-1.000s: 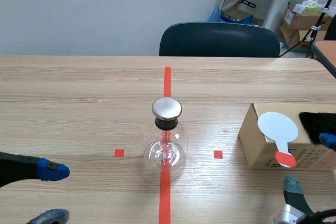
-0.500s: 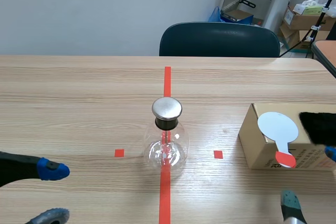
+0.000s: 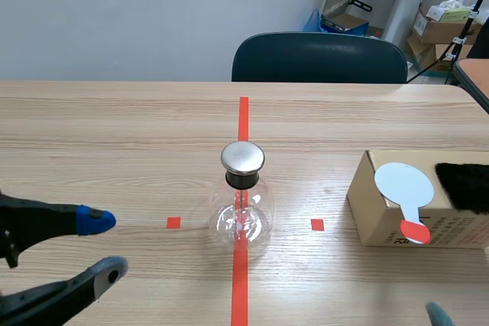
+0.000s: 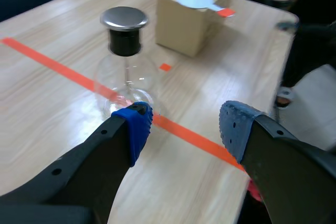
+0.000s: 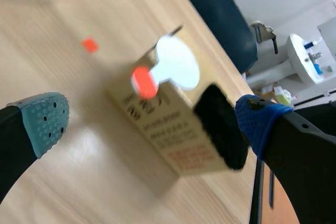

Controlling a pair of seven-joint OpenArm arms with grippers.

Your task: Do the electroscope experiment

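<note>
In the scene view you have the flask [image 3: 243,215] standing upright on the desk [image 3: 114,135], right on the red centre line, with its metal cap [image 3: 243,157] on top. The box [image 3: 374,211] sits well off to the flask's right. A white paddle [image 3: 405,183] lies on the box, its red handle end toward the robot, and a black cloth [image 3: 463,185] lies just beside it. Your left gripper [image 3: 103,246] sits low at the left, partly open and holding nothing, well apart from the flask. A dark chair [image 3: 319,57] stands behind the desk's far edge

In the left wrist view the fingers are partly open, with only bare desk and the tape line between them. The flask stands just ahead of the blue-padded finger, not touching it. The box is beyond the flask, with the paddle and cloth on top

In the right wrist view your right gripper [image 5: 152,121] is spread wide and holds nothing, one pad teal and one blue. The box lies ahead of it, between the fingers' lines. The paddle is on the box's top and the cloth is close to the blue pad, though the picture is blurred there
</note>
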